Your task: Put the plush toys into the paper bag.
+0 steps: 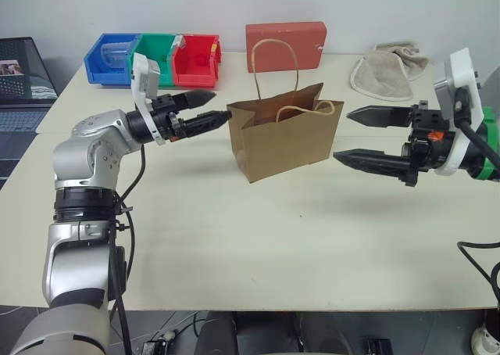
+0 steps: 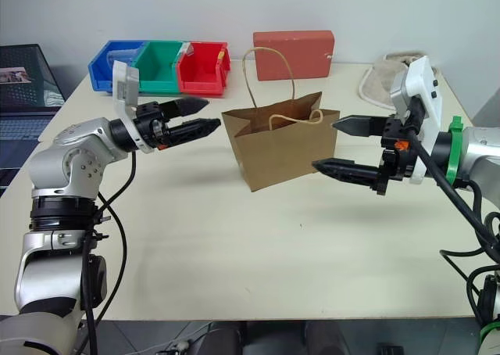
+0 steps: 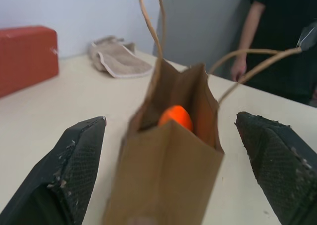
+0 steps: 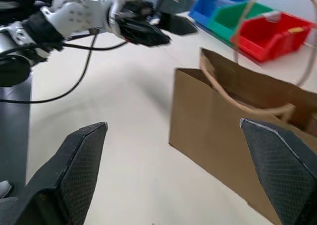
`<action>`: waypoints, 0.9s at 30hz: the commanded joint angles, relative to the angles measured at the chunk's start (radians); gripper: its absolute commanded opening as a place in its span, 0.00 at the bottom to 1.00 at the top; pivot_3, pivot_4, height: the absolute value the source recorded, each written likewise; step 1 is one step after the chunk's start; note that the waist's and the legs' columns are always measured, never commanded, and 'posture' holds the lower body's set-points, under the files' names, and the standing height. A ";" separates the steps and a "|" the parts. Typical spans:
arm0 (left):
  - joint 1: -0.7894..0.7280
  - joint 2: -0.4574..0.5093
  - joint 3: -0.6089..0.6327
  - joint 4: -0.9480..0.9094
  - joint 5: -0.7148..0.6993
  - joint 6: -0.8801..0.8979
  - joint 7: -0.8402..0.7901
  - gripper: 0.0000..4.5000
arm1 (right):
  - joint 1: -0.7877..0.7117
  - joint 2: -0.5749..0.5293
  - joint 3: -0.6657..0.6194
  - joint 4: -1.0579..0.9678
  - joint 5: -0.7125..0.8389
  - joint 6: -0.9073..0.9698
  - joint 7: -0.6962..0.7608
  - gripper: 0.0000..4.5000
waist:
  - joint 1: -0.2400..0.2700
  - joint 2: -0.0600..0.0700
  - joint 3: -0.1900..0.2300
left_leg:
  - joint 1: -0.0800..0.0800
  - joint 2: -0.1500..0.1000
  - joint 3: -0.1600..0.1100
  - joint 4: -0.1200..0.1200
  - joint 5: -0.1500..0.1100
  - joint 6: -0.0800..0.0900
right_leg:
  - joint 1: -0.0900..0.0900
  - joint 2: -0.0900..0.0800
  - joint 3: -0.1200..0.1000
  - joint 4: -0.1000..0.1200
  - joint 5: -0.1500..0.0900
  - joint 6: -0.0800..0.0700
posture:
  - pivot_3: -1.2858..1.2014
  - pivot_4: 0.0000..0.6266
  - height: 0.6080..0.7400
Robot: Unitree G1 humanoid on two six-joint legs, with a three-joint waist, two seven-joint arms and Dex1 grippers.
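Left eye view: left gripper [image 1: 209,109] held level at the left side of the paper bag [image 1: 285,138], fingers spread and empty, tips just short of the bag's side; right gripper [image 1: 355,138] level at the bag's right side, fingers likewise wide apart, gripping nothing, lower finger close to the bag wall. Bag upright near the middle of the table [image 1: 234,245], mouth open, one cord handle standing up, the other drooped over the rim. Left wrist view: one orange plush toy [image 3: 175,117] lodged inside the bag below the rim; second toy not made out. Along the far edge of the table: three bins side by side toward the far-left corner, one blue bin [image 1: 111,58], one green bin [image 1: 155,55], one red bin [image 1: 196,59]; one red box [image 1: 285,48] behind the bag; one beige towel [image 1: 387,69] toward the far-right corner. One laptop [image 1: 23,85] off the left edge. One person [image 3: 277,41] in dark clothing standing beyond the table. Nothing lying between either gripper and the bag.
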 commanded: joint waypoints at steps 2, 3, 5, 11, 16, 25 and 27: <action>-0.020 -0.032 -0.035 0.073 0.054 -0.087 -0.022 1.00 | -0.020 0.005 0.030 -0.044 0.014 -0.030 -0.034 1.00 | 0.002 0.000 0.000 | 0.000 0.000 0.000 0.000 0.000 0.000 | 0.000 0.000 0.000 0.000 0.000 0.000 | 0.52 0.24 1.00; -0.035 -0.048 -0.037 0.108 0.065 -0.104 -0.013 1.00 | -0.016 0.002 0.033 -0.048 0.018 -0.030 -0.035 1.00 | 0.003 0.000 0.000 | 0.000 0.000 0.000 0.000 0.000 0.000 | 0.000 0.000 0.000 0.000 0.000 0.000 | 0.52 0.24 1.00; -0.065 -0.075 -0.036 0.174 0.085 -0.140 0.003 1.00 | -0.013 -0.004 0.037 -0.052 0.022 -0.031 -0.041 1.00 | 0.007 0.000 0.000 | 0.000 0.000 0.000 0.000 0.000 0.000 | 0.000 0.000 0.000 0.000 0.000 0.000 | 0.52 0.24 1.00; -0.113 -0.116 -0.037 0.297 0.125 -0.208 -0.018 1.00 | -0.005 -0.019 0.026 -0.058 0.049 -0.023 -0.054 1.00 | 0.005 0.000 0.000 | -0.001 0.000 -0.001 -0.001 0.000 0.001 | 0.000 0.000 -0.001 -0.001 0.000 0.000 | 0.52 0.24 1.00; -0.107 -0.106 -0.049 0.295 0.109 -0.168 -0.110 1.00 | 0.021 -0.056 0.004 -0.070 0.088 -0.010 -0.064 1.00 | 0.002 0.000 0.000 | -0.001 0.000 -0.001 -0.001 0.000 0.001 | -0.001 0.000 -0.001 -0.001 0.000 0.000 | 0.52 0.24 1.00; -0.090 -0.066 -0.082 0.240 0.125 -0.133 -0.240 1.00 | 0.050 -0.099 -0.011 -0.061 0.143 -0.019 -0.080 1.00 | 0.002 0.000 0.000 | -0.001 0.000 -0.001 -0.001 0.000 0.001 | 0.000 0.000 -0.001 0.000 0.000 0.000 | 0.52 0.24 1.00; -0.087 -0.066 -0.082 0.233 0.127 -0.130 -0.243 1.00 | 0.054 -0.104 -0.012 -0.061 0.148 -0.021 -0.082 1.00 | 0.002 0.000 0.000 | -0.001 0.000 -0.001 -0.001 0.000 0.001 | 0.000 0.000 -0.001 0.000 0.000 0.000 | 0.52 0.24 1.00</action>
